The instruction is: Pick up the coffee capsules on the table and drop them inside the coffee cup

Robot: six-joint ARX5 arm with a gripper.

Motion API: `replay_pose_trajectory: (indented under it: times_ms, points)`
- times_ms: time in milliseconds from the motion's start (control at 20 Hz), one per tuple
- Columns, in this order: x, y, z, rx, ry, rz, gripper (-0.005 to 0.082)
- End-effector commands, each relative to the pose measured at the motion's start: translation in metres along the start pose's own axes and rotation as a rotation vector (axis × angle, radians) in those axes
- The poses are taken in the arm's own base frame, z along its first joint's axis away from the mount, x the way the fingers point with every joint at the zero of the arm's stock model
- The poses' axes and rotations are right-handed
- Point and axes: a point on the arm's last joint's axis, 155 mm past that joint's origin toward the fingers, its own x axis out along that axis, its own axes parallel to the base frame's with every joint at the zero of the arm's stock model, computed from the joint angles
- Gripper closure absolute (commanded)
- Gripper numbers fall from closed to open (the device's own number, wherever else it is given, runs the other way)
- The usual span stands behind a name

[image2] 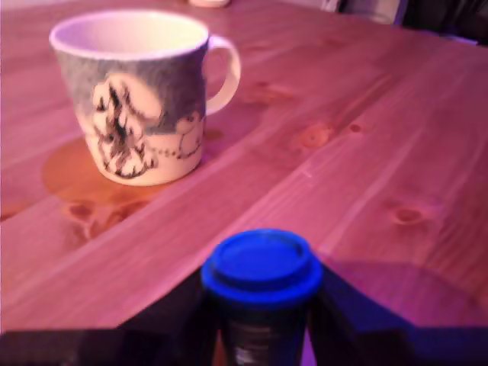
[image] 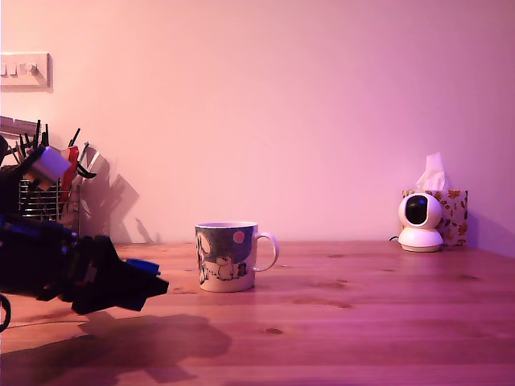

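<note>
my jaws are pinched on the blue capsule (image2: pixel 261 268), one on each side of its body, with its wide flat rim turned upward. gripping the narrow body leaves the rim free, so i judge it should fall away cleanly once i let go.

in the exterior view the blue capsule (image: pixel 143 265) hangs clear of the bench (image: pixel 362 322). it is on the side of the coffee cup (image: pixel 227 256) away from its handle, near it but apart, and lower than its lip. the step in hand is the carry. i reckon i must rise above that lip before crossing, or the capsule will knock the cup's wall.

the cup stands upright with its mouth open. whether anything lies inside it, i cannot tell.

nothing stands between me and the cup. well beyond its handle side, a white camera (image: pixel 420 221) and a tissue box (image: pixel 451 211) sit by the wall, out of the way. on the cup's other side, behind me, is a wire utensil holder (image: pixel 42 201), with a wall switch (image: pixel 24 71) above it. no other capsule shows in either view.
</note>
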Motion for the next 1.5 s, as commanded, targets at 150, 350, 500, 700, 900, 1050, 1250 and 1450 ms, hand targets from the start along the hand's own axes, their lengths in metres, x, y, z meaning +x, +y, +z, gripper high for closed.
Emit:
replay_pose_trajectory:
  times_ms: [150, 350, 500, 700, 900, 1050, 1250, 1450]
  points:
    - [-0.003, -0.001, 0.033, 0.019, -0.1, 0.002, 0.0519]
    - [-0.007, -0.001, 0.054, 0.037, -0.158, 0.006, 0.0519]
    - [-0.008, 0.0, 0.067, 0.058, -0.188, 0.007, 0.0519]
    - [0.001, 0.007, 0.087, 0.033, -0.22, 0.003, 0.0519]
    - [0.013, 0.015, 0.104, 0.035, -0.227, -0.002, 0.0519]
    - [0.024, 0.021, 0.112, 0.02, -0.204, -0.009, 0.0519]
    - [0.04, 0.028, 0.125, -0.002, -0.168, -0.019, 0.0519]
    - [0.055, 0.033, 0.134, -0.043, -0.104, -0.027, 0.0519]
